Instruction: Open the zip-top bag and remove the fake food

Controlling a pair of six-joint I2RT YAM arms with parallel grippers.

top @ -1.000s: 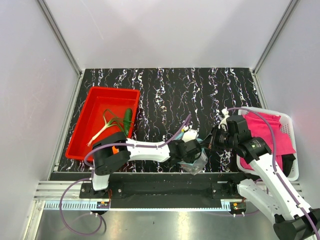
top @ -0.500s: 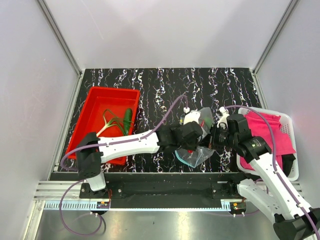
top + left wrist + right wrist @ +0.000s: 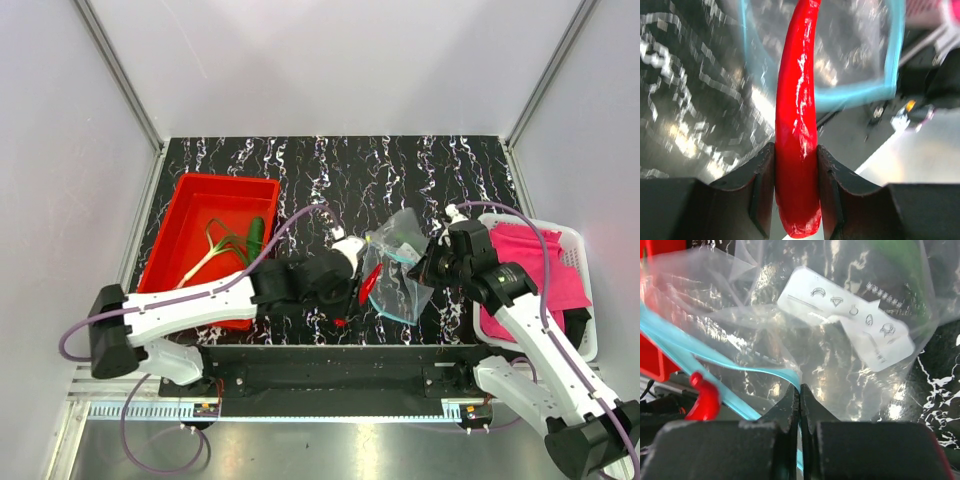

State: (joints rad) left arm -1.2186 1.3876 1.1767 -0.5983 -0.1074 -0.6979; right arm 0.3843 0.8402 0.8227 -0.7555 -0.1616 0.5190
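The zip-top bag [image 3: 400, 268], clear and crinkled, hangs near the front edge of the table [image 3: 330, 165], pinched by the right gripper [image 3: 428, 270]. In the right wrist view the gripper's [image 3: 799, 396] jaws are pressed together on the plastic just beside the teal zip strip [image 3: 715, 360], and the bag's white label [image 3: 850, 315] faces the lens. At the bag's left side the red chili [image 3: 368, 284] is clamped in the left gripper [image 3: 358, 288]. The left wrist view shows both fingers [image 3: 760, 185] squeezing the chili's [image 3: 796, 125] lower half, with its narrow end rising toward the teal-rimmed mouth [image 3: 890, 60] of the bag. Whether that end lies inside the mouth cannot be told.

To the left, a red tray [image 3: 200, 185] holds the green onion [image 3: 205, 255] and the dark green cucumber [image 3: 256, 233], which lie beside each other. At the right edge, a white basket [image 3: 588, 320] carries a pink cloth [image 3: 530, 262].

The tabletop is black, veined with white marbling, and glossy enough to throw back light in the wrist views. Pale, plain walls [image 3: 350, 60] close it in on three sides, joined by aluminium corner rails [image 3: 120, 70]. A metal rail [image 3: 330, 410] runs across the front by the arm bases.
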